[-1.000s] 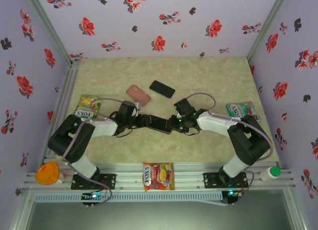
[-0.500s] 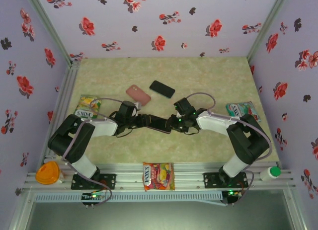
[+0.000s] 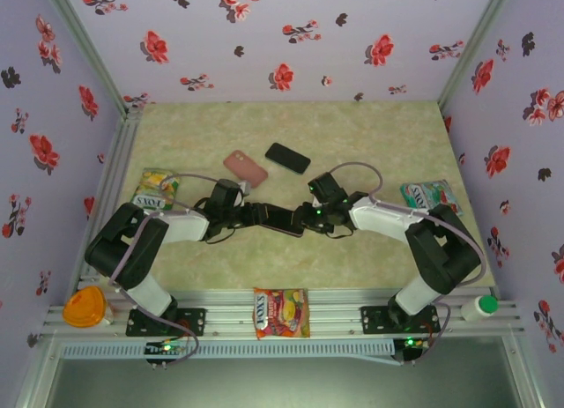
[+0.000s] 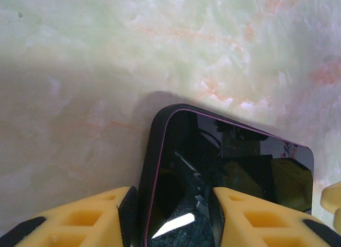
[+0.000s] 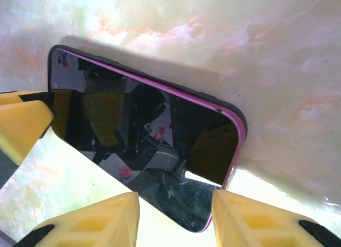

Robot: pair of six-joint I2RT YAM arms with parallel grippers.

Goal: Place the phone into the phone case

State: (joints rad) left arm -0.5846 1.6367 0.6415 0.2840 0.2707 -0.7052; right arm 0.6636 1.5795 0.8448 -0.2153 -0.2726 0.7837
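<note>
A phone (image 3: 282, 219) with a glossy black screen, a thin pink rim and a black outer edge lies between both arms at mid-table. My left gripper (image 3: 257, 215) is part open at one end of the phone (image 4: 229, 172). My right gripper (image 3: 308, 218) stands open around the other end. The phone's corner (image 5: 144, 135) lies between the right gripper's fingers (image 5: 176, 204), with a gap on the left side. A pink phone case (image 3: 245, 168) lies flat behind the grippers, apart from both.
A black phone-like slab (image 3: 288, 158) lies right of the pink case. Snack packets sit at the left (image 3: 157, 188), right (image 3: 431, 195) and front rail (image 3: 281, 313). An orange object (image 3: 85, 307) and a white bottle (image 3: 480, 307) stand at the front corners. Flowered walls enclose the table.
The right gripper's jaws have eased apart slightly around the phone. Both arms otherwise hold still, and the phone stays where it was.
</note>
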